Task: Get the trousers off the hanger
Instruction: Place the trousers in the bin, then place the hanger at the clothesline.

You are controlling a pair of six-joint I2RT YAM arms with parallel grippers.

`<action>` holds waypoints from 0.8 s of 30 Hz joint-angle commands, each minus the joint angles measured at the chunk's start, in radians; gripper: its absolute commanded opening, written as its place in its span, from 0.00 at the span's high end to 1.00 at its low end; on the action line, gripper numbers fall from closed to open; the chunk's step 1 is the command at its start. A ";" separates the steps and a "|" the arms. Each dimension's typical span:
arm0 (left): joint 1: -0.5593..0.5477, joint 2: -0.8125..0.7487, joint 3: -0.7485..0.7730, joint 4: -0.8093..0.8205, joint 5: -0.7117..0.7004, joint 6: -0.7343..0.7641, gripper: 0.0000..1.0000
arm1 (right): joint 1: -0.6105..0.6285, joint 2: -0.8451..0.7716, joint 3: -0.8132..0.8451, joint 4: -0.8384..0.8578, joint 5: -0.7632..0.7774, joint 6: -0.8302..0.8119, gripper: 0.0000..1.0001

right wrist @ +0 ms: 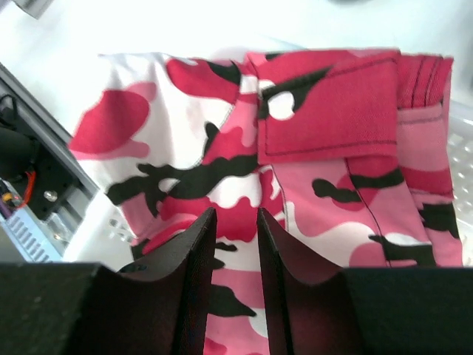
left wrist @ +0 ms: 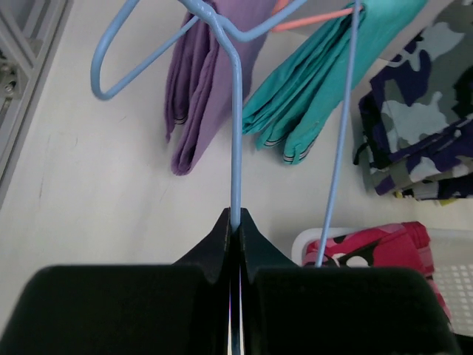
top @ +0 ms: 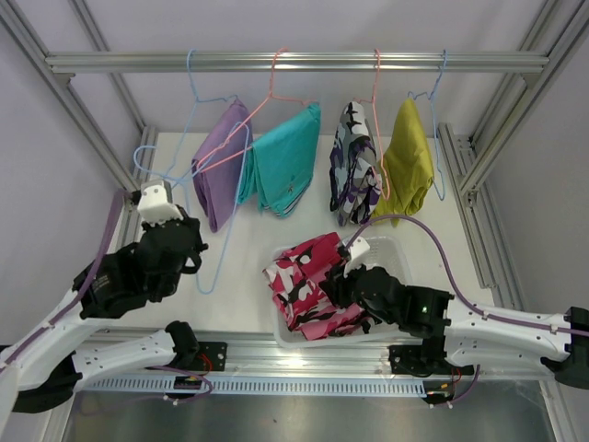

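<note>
My left gripper (left wrist: 236,216) is shut on the wire of an empty light-blue hanger (left wrist: 236,133), held off the rail at the table's left (top: 136,164). The pink-black-white camouflage trousers (top: 308,276) lie crumpled in a white basket (top: 394,247). My right gripper (right wrist: 236,214) hovers just above them, jaws apart with nothing between; it is over the basket in the top view (top: 339,276). Lilac (top: 219,170), teal (top: 285,161), purple-grey-white camouflage (top: 354,170) and mustard (top: 409,166) trousers hang on hangers from the rail (top: 294,62).
The metal frame's slanted struts (top: 497,138) flank the table on both sides. The hanging garments fill the back of the table. The right arm's purple cable (top: 433,235) arcs over the basket's right side.
</note>
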 commanded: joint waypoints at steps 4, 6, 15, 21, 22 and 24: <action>-0.002 0.012 0.162 0.058 0.172 0.168 1.00 | -0.003 -0.003 -0.040 -0.023 0.024 0.020 0.66; -0.004 0.024 0.226 0.040 0.241 0.194 0.99 | -0.003 -0.001 -0.046 -0.017 0.024 0.020 0.67; -0.004 0.054 0.325 -0.058 0.387 0.246 1.00 | -0.018 -0.004 -0.064 0.007 0.004 0.006 0.66; -0.002 0.000 0.324 -0.023 0.520 0.313 1.00 | -0.021 -0.015 -0.083 0.009 -0.003 0.011 0.66; -0.002 -0.001 0.343 -0.030 0.525 0.315 0.99 | -0.020 -0.015 -0.086 0.012 -0.003 0.011 0.66; -0.004 -0.009 0.372 -0.041 0.545 0.327 1.00 | -0.021 -0.024 -0.097 0.013 -0.005 0.014 0.66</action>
